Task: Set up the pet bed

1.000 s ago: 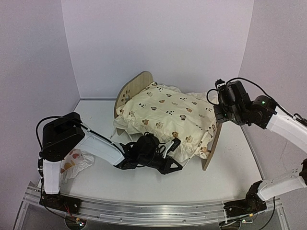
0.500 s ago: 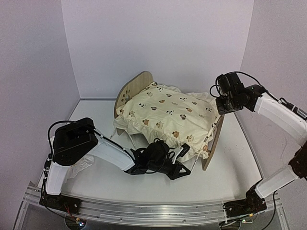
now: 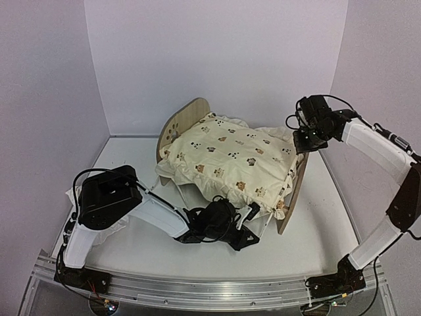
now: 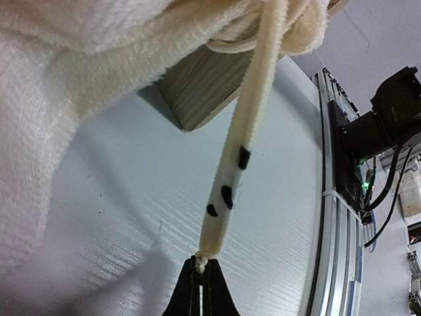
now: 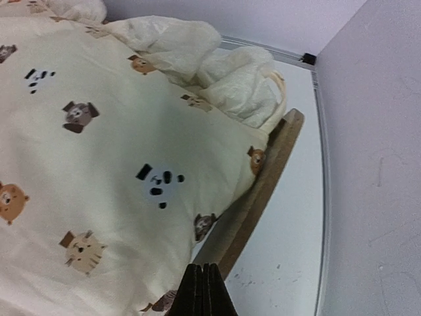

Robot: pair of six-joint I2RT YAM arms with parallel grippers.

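Fingers of left gripper [image 4: 200,268]: clamped on the knotted tip of the tie [image 4: 245,148]
Fingers of right gripper [image 5: 204,268]: pressed together, empty, above the footboard [image 5: 263,178]
Pet bed [image 3: 181,122]: centre of top view
Cushion [image 3: 230,157]: covering bed, ruffles overhanging its lower edge

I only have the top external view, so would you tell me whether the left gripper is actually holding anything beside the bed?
Observer: Yes, its wrist view shows the left gripper shut on the knotted end of a cushion tie.
Operator: Is that tie slack?
Observer: It looks nearly straight, running up to the cushion.
Operator: And the right gripper?
Observer: The right gripper is shut and empty, above the pet bed at its wooden end board.
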